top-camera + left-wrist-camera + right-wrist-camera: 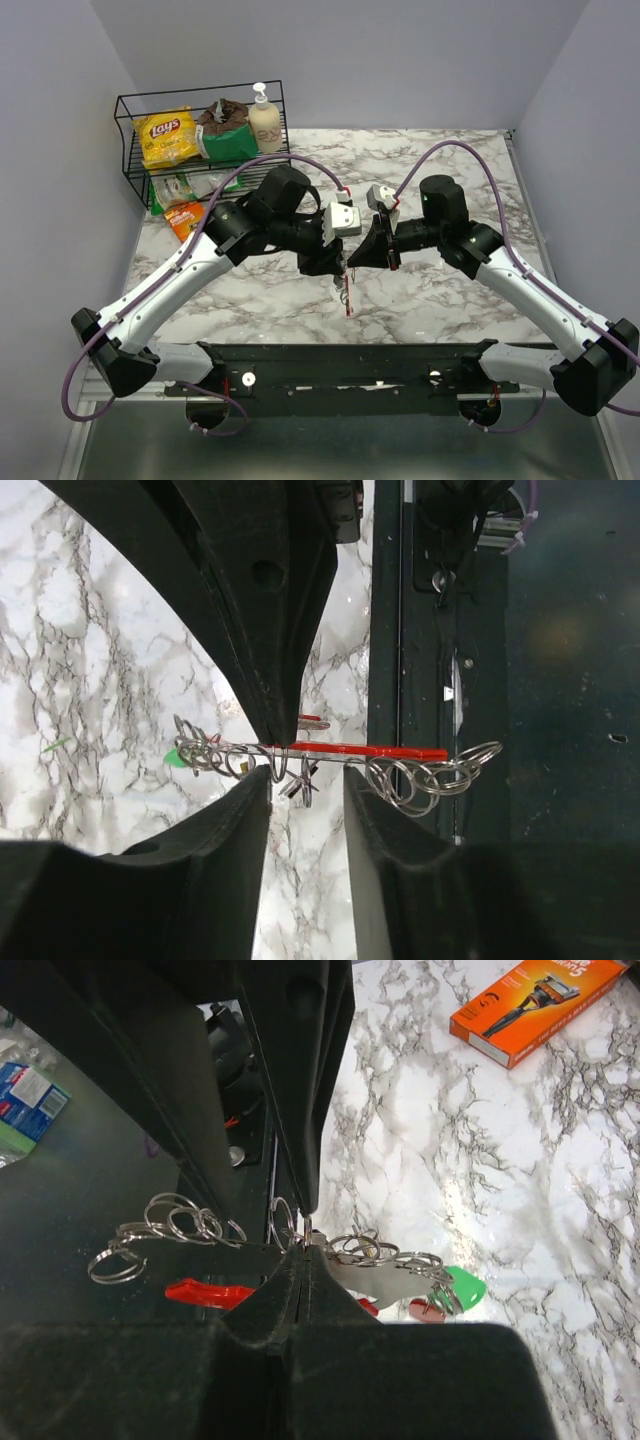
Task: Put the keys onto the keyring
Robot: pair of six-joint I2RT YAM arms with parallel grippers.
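The right gripper (303, 1255) pinches the red keyring (390, 752) above the desk (100, 630), while the left gripper (307, 780) closes in on the keyring.

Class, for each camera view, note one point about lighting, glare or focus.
Top external: even light, sharp throughout. Left wrist: keyring crisp, left claw's fingers dark and soft. Right wrist: white glare on the marble table, left side dim.
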